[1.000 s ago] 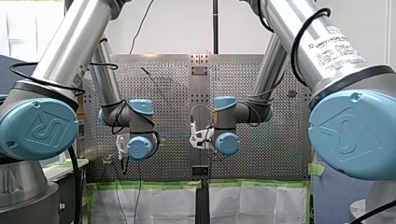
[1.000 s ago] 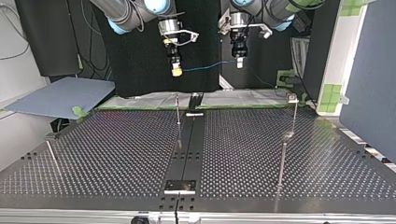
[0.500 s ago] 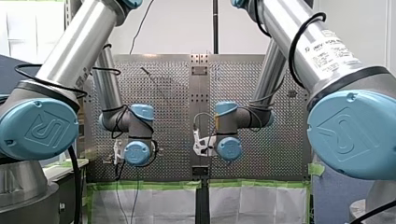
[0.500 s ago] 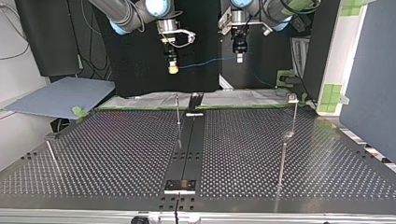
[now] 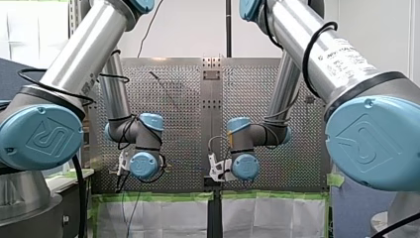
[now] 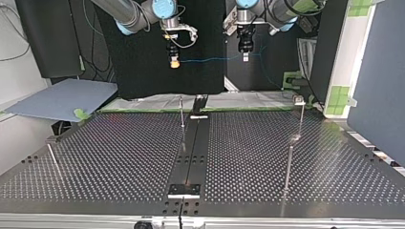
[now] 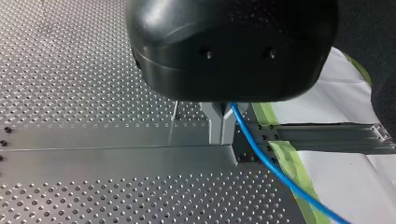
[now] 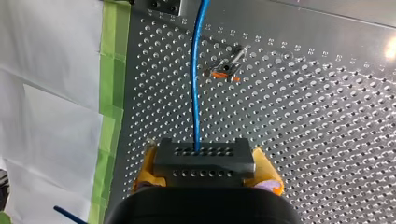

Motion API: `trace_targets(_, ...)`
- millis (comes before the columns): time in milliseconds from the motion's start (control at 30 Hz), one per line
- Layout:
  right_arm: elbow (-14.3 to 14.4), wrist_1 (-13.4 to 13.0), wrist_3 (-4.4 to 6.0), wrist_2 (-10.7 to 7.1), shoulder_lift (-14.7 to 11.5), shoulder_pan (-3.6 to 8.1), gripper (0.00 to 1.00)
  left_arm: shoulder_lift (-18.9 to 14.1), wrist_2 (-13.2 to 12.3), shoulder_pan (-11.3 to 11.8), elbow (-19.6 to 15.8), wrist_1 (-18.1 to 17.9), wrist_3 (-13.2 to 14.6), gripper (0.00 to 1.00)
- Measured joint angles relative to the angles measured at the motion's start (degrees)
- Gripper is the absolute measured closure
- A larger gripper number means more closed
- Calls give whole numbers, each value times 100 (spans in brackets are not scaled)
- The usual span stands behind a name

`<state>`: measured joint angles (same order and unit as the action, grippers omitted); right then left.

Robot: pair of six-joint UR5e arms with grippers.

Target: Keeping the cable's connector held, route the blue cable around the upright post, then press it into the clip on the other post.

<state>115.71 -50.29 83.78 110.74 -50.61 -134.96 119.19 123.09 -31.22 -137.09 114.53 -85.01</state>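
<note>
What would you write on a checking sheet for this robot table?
Surface: perforated table, dark strip down its middle.
Job's things: blue cable stretched in the air between both end effectors, not yet round any post; thin post near the middle; taller post with a small block on top, at the top view's right.
Clutter: other posts on the table.
End effectors: my right end effector, yellow pads, shut on the connector; my left end effector shut on the blue cable.
Cables: black cable hanging by my left arm's base.
Surroundings: grey board, green tape.
</note>
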Motion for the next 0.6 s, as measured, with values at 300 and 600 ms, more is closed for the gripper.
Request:
trace_targets(300, -48, 164, 73, -219, -229, -172, 100, -134, -243, 35, 23, 137, -55, 100)
trace_targets(600, -239, 280, 415, -657, -677, -185, 100, -541, -624, 145, 26, 503, -454, 100)
